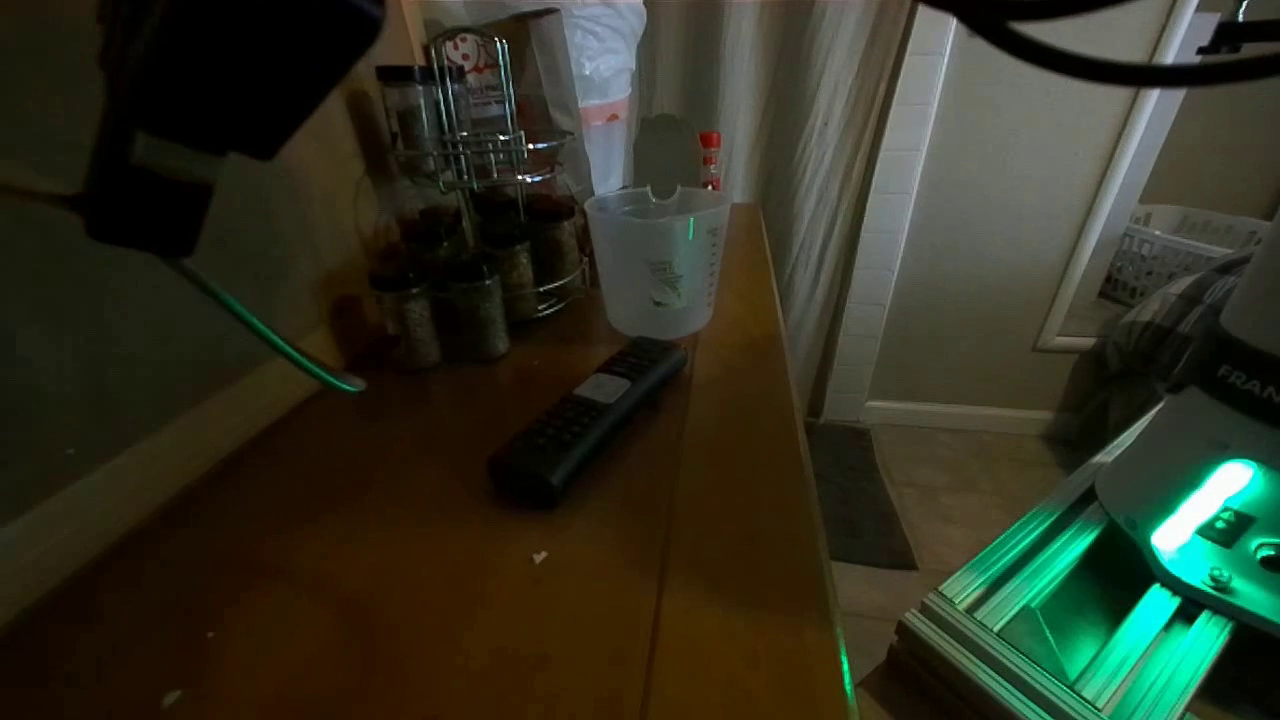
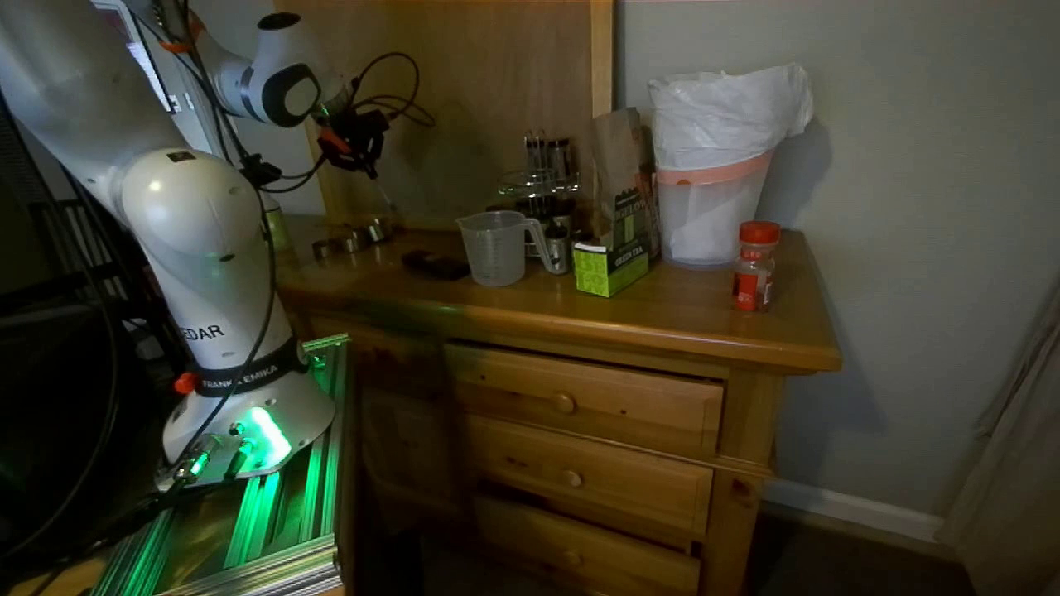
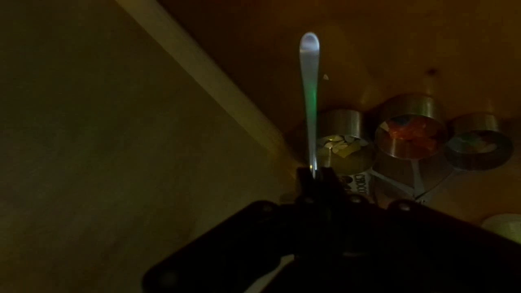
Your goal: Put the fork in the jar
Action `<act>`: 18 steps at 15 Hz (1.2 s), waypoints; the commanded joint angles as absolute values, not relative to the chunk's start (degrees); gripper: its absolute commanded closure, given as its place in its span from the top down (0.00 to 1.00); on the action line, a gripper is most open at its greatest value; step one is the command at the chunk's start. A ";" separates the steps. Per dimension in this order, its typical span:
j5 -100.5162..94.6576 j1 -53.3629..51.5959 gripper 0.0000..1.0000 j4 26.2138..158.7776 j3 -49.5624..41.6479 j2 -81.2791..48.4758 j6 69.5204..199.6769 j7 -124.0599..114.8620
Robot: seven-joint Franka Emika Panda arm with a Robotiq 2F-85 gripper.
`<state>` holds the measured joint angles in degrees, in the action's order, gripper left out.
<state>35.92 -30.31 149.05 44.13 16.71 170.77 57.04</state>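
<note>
Gripper (image 3: 314, 174) holds a fork (image 3: 310, 77) above the dresser (image 2: 654, 319)
Fingers (image 3: 303, 177) pinched together on the fork; the jug (image 2: 494, 251) stands upright, well apart, near a phone (image 1: 588, 418)

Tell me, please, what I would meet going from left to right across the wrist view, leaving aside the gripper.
Pale trim strip → utensil handle → first round metal tin with pale pieces → second round metal tin with orange-red pieces → third round metal tin.

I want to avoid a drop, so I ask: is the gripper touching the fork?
Touching. The wrist view shows the fork pinched between the tips of the gripper, its handle sticking out.
</note>
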 commanded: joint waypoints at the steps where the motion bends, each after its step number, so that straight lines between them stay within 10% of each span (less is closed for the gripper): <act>1: 37.00 -30.80 0.02 148.37 43.36 15.94 171.68 57.48; 15: 30.84 -44.23 0.02 161.60 16.61 37.64 164.60 43.51; 18: 34.95 -33.00 0.02 158.16 24.52 37.66 163.43 44.10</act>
